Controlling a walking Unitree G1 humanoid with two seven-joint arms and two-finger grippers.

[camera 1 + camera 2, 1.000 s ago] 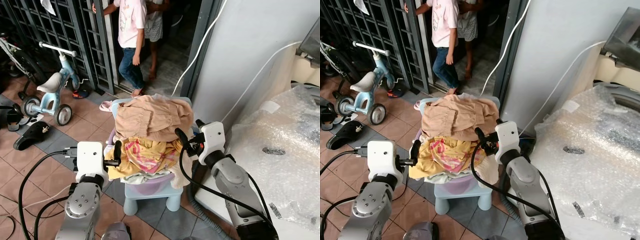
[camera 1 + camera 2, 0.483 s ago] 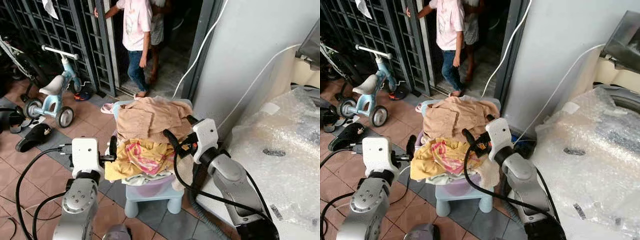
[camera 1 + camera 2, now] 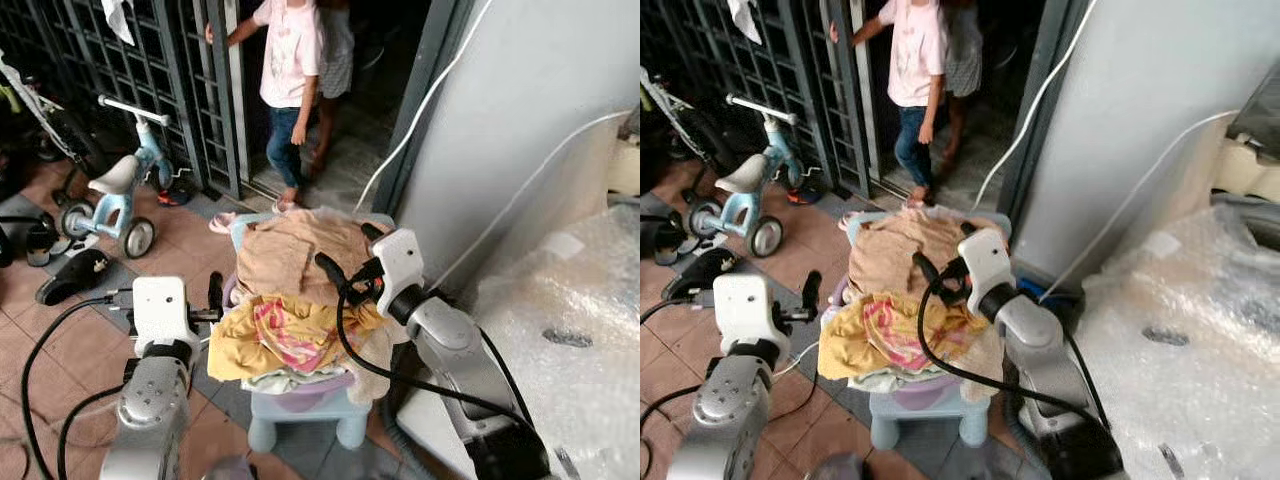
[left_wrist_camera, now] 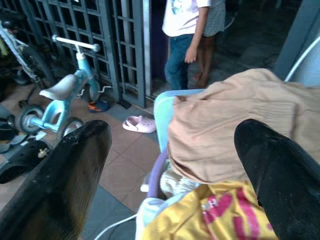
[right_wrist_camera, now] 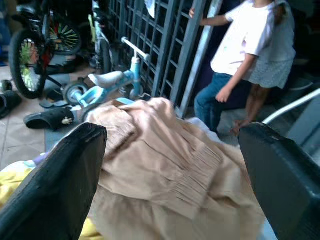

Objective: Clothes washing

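We judge the washing barely begun: the whole heap of clothes (image 3: 300, 300) lies piled on a small pale blue chair (image 3: 305, 415) on the tiled floor, just in front of us, and nothing has been lifted off it yet. Our right tool (image 3: 345, 262) hovers over the top of the heap, its two black fingers spread wide with nothing between them; the right wrist view looks forward between them across the beige garment (image 5: 165, 165). Our left tool (image 3: 214, 294) stands just beside the heap's left edge, its fingers likewise spread and empty, with the yellow cloth (image 4: 220, 215) and the chair's rim between them in its wrist view. Neither tool touches fabric as far as we can tell. What is left, then, is nearly all of it: taking hold of a garment, lifting it clear, and carrying it to a washer; to our right a bulky thing under bubble wrap (image 3: 570, 330) may be that machine, but we cannot be sure. The heap looks soft and loosely stacked: a crumpled beige piece with a gathered band lies on top, under it a yellow cloth with a pink print, then paler items spilling over the seat edge. Two people (image 3: 300, 60) stand in the doorway beyond, and a child's trike (image 3: 115, 190) is parked by the gate.
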